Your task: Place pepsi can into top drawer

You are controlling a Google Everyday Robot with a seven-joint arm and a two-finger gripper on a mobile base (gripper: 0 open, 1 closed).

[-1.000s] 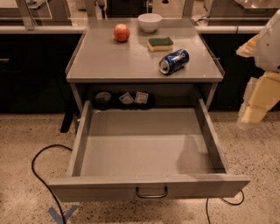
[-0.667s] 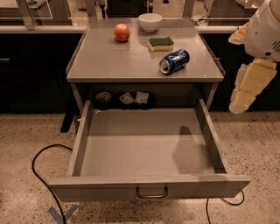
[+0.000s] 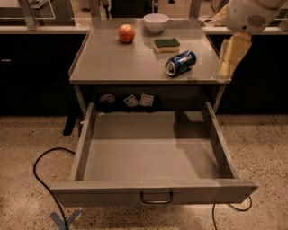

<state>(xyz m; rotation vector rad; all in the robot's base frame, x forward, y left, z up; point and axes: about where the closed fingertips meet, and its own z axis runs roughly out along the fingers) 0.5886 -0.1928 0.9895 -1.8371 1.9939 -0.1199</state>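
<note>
The pepsi can [image 3: 180, 63] is dark blue with silver ends and lies on its side on the right part of the cabinet top [image 3: 117, 63]. The top drawer [image 3: 112, 193] is pulled fully out below it, and its grey inside holds nothing. A small dark loop handle [image 3: 156, 196] sits in the middle of its front. My gripper [image 3: 226, 69] hangs from the white arm [image 3: 249, 13] at the upper right. Its cream fingers point down beside the cabinet's right edge, a little to the right of the can and apart from it.
A red apple [image 3: 127, 33], a white bowl [image 3: 155, 22] and a green-and-yellow sponge [image 3: 165, 45] stand at the back of the cabinet top. Small dark items [image 3: 135, 99] sit in the gap behind the drawer. A black cable [image 3: 42, 179] loops on the floor at the left.
My arm and gripper have moved back and to the left, from nearer at the right side to beside the cabinet top's right edge. The can and drawer have not moved.
</note>
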